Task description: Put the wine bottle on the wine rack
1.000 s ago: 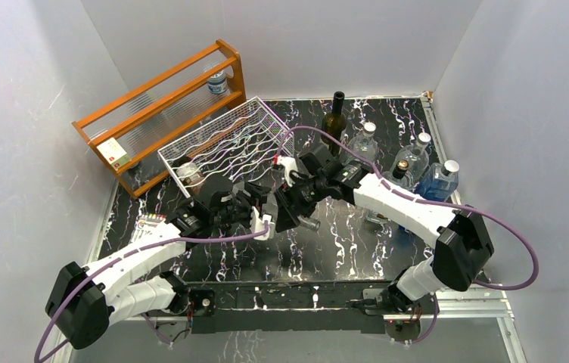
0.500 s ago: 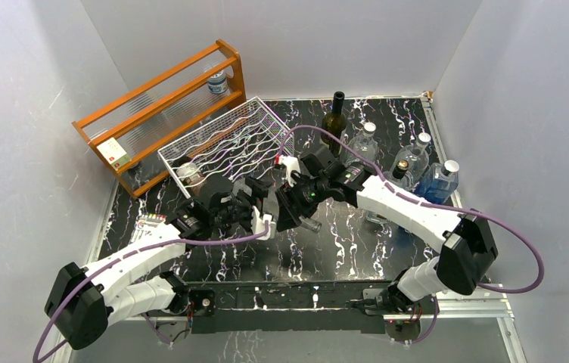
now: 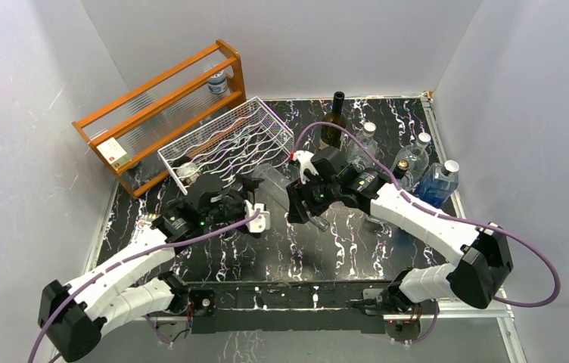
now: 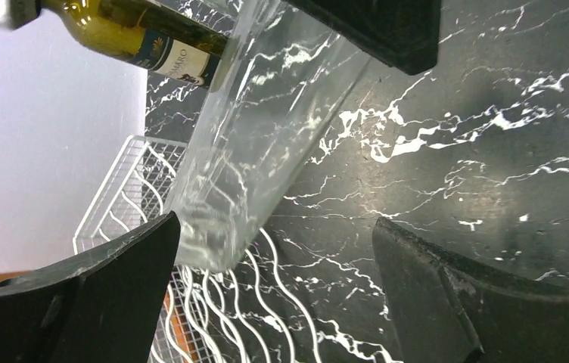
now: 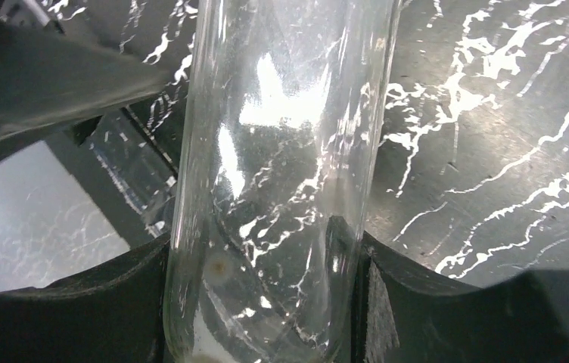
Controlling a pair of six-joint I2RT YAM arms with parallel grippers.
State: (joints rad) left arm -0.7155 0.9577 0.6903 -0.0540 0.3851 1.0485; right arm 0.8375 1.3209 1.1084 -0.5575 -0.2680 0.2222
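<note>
Left pincer (image 4: 275,221) now released, back from wine bottle (image 5: 281,189); right pincer (image 5: 259,257) clamped around it.

White arm shells (image 3: 416,214), black joints (image 3: 475,265), purple cables (image 3: 209,235), matte black claw fingers (image 4: 92,302)

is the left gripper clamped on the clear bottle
No, in the left wrist view the left gripper has its fingers spread wide, and the clear bottle is not pinched between them.

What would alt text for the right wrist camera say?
A clear glass bottle is clamped between the two black fingers of the right claw, seen close up over the black marble-patterned table.
</note>
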